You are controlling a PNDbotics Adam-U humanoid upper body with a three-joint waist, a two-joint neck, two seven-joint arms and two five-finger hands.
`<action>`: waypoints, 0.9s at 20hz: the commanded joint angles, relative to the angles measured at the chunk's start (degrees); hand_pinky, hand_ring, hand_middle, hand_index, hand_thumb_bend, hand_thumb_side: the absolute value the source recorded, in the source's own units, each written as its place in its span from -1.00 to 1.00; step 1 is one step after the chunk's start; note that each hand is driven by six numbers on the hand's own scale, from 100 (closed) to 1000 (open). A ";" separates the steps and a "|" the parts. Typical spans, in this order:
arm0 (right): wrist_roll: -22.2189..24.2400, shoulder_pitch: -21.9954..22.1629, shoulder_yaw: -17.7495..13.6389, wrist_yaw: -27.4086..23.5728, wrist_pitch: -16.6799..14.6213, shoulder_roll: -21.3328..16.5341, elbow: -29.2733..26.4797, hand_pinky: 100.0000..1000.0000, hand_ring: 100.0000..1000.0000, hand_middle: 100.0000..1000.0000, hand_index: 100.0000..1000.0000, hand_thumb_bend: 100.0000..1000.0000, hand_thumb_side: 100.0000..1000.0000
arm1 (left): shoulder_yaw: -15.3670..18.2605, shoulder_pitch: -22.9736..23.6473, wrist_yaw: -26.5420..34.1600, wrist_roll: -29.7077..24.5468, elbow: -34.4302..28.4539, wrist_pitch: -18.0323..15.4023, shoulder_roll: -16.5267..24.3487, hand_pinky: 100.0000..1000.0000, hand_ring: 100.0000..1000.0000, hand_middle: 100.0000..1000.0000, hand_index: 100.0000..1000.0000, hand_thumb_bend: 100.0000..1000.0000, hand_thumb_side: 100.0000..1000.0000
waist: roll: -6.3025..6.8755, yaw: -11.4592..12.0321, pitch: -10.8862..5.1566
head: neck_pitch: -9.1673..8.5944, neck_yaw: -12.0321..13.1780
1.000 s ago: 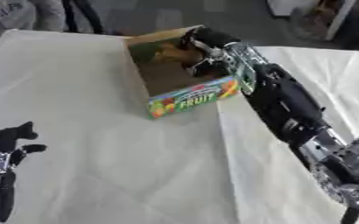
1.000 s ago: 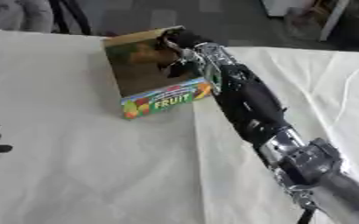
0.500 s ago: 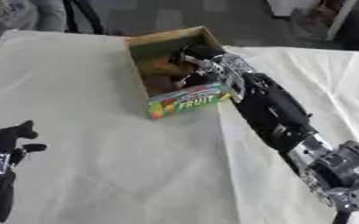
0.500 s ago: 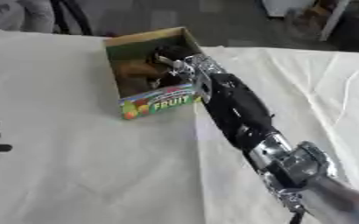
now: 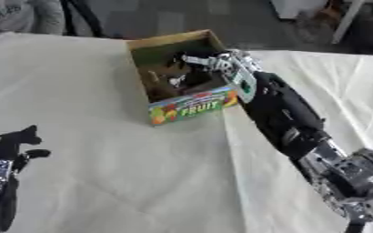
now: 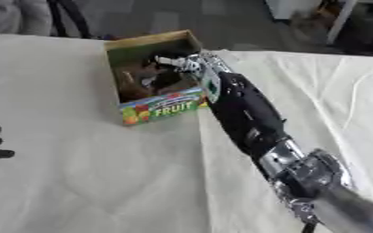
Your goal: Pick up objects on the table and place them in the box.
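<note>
1. Where the table (image 5: 102, 182) is covered by a pale cloth, an open cardboard box (image 5: 191, 105) stands at its far middle, its near wall printed with coloured fruit and the word FRUIT.
2. The right hand (image 5: 214, 61) reaches in from the right over the box's right wall, its fingers (image 6: 170, 61) pointing left above the inside.
3. Whether those fingers are spread or pinching something cannot be made out; they are blurred against the dark contents.
4. Inside the box lie dark and brownish objects (image 5: 170, 77), too unclear to name.
5. The right forearm (image 5: 281, 113) runs from the box toward the near right corner.
6. The left hand (image 5: 7, 159) hovers at the near left edge, fingers relaxed and pointing right, holding nothing.
</note>
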 commanded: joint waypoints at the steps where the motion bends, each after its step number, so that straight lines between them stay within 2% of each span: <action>1: 0.04 -1.54 0.02 -2.67 -0.09 -2.74 -4.19 0.35 0.76 0.87 0.83 -1.00 0.11 | 0.55 -0.21 0.07 0.16 -1.09 -0.23 0.40 0.15 0.73 -0.04 0.17 0.05 0.24 | 0.17 -0.63 -1.24 | -0.53 0.58; 2: -0.41 -1.41 0.11 -3.43 -0.11 -3.16 -5.31 0.34 0.76 0.87 0.83 -1.00 0.04 | 0.63 -0.10 0.02 0.23 -1.05 -0.27 0.44 0.15 0.73 -0.04 0.17 0.05 0.24 | 0.17 -1.02 -1.33 | -0.47 0.76; 3: -0.99 -1.24 0.19 -4.18 -0.11 -3.59 -6.45 0.32 0.73 0.85 0.82 -1.00 -0.16 | 0.72 0.02 -0.02 0.32 -1.02 -0.31 0.48 0.15 0.73 -0.04 0.17 0.06 0.24 | 0.17 -1.44 -1.42 | -0.35 0.94; 6: -3.29 0.00 0.57 -7.83 -0.44 -5.37 -11.11 0.27 0.68 0.79 0.81 -1.00 -0.44 | 1.20 0.39 -0.18 0.80 -0.95 -0.47 0.63 0.15 0.73 -0.04 0.17 0.06 0.23 | 0.17 -3.07 -1.62 | -0.02 1.67; 8: -5.29 1.16 0.74 -10.48 -0.39 -6.92 -14.84 0.21 0.62 0.72 0.78 -1.00 -0.86 | 1.56 0.71 -0.32 1.17 -0.87 -0.56 0.78 0.15 0.73 -0.04 0.17 0.06 0.23 | 0.23 -4.34 -1.82 | 0.29 2.31; 9: -6.73 2.03 0.72 -11.85 -0.14 -7.82 -16.98 0.12 0.54 0.66 0.74 -1.00 -0.93 | 1.78 0.90 -0.42 1.38 -0.83 -0.61 0.88 0.15 0.73 -0.04 0.17 0.06 0.23 | 0.24 -5.02 -1.97 | 0.46 2.71; 13: -13.10 7.14 0.21 -20.19 1.58 -10.69 -25.97 0.04 0.54 0.66 0.71 -1.00 -0.93 | 3.11 1.89 -0.84 2.68 -0.69 -0.93 1.39 0.15 0.73 -0.04 0.17 0.06 0.23 | 0.03 -8.20 -2.46 | 1.00 5.23; 16: -16.45 13.23 -0.82 -28.64 2.78 -12.80 -34.01 0.04 0.61 0.72 0.74 -1.00 -0.86 | 4.05 2.37 -1.20 3.68 -0.59 -1.17 1.79 0.15 0.73 -0.04 0.17 0.06 0.23 | -0.02 -10.72 -2.48 | 1.25 6.95; 18: -18.33 17.81 -2.03 -33.75 3.77 -13.64 -39.12 0.03 0.62 0.71 0.77 -1.00 -0.60 | 4.59 2.63 -1.38 4.25 -0.54 -1.24 2.07 0.15 0.73 -0.04 0.17 0.06 0.23 | 0.13 -12.14 -2.40 | 1.29 7.85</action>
